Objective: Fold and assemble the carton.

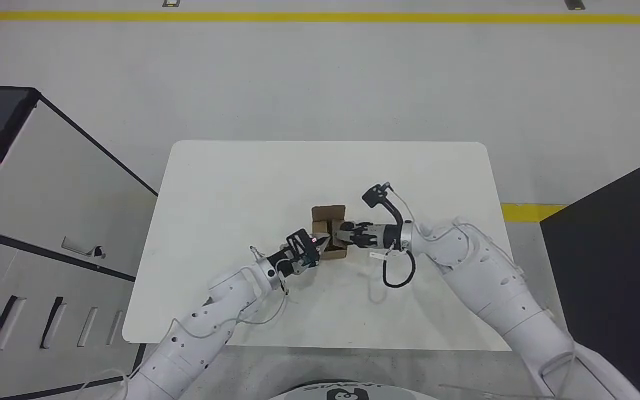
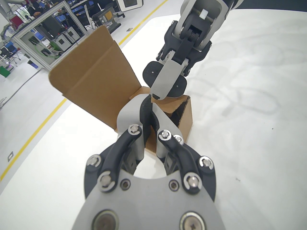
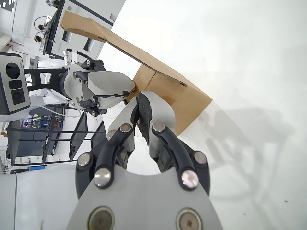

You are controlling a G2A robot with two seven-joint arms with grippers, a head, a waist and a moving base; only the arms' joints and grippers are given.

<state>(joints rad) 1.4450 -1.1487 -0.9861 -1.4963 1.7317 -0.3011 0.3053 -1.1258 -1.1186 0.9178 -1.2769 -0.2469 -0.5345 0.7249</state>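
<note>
Pressing the carton's side flaps inward from opposite sides, mid-table (image 1: pixel 240 190), left gripper (image 2: pixel 148 104) closed empty over one side flap, right gripper (image 3: pixel 141 96) closed empty on the opposite side flap, lid flap raised open.

You've got one carton (image 1: pixel 328 215) on one table (image 1: pixel 230 190), plus two grippers: one left gripper (image 2: pixel 149 101) and one right gripper (image 3: pixel 138 96), both at that carton.
</note>
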